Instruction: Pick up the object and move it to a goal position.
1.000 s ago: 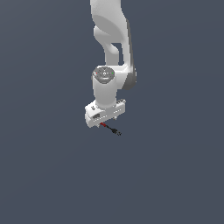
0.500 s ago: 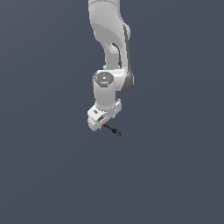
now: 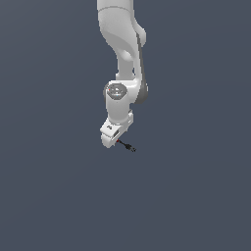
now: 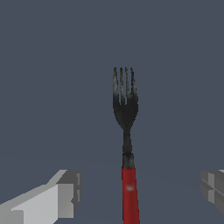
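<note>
The object (image 4: 127,144) is a small fork with a red handle and a black neck and tines, lying flat on the grey floor. In the exterior view the object (image 3: 127,146) shows as a tiny red and black rod just below the white hand. My gripper (image 4: 141,190) is open, its fingers (image 4: 65,192) spread wide on either side of the red handle and not touching it. In the exterior view the gripper (image 3: 112,141) hangs over the handle end, with the tines pointing out toward the exterior view's right.
A plain dark grey floor (image 3: 59,196) surrounds the fork on all sides. The white arm (image 3: 122,44) comes down from the top of the exterior view.
The hand has turned about its vertical axis and now looks narrower in the exterior view. The fork has not moved.
</note>
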### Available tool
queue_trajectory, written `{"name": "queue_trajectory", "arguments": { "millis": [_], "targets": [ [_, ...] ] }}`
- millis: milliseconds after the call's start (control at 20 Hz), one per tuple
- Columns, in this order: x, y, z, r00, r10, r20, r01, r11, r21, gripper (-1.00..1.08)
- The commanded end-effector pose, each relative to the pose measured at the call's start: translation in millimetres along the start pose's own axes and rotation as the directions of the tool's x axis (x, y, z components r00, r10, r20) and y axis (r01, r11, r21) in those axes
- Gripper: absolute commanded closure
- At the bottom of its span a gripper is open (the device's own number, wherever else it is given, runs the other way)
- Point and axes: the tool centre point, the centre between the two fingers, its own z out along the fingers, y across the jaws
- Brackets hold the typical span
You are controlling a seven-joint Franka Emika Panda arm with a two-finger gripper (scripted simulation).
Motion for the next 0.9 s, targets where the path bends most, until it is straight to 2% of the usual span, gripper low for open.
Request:
{"name": "queue_trajectory", "arguments": {
  "millis": [0,450,850],
  "targets": [
    [-0.7,-1.4,2.3,1.000,-0.026,-0.002,0.026,1.000,0.000,-0.92],
    [-1.4,-2.3,6.7,0.999,-0.039,-0.002,0.039,0.999,0.000,-0.92],
    [-1.7,-3.4,39.9,0.999,-0.043,-0.002,0.043,0.999,0.000,-0.92]
  ]
}}
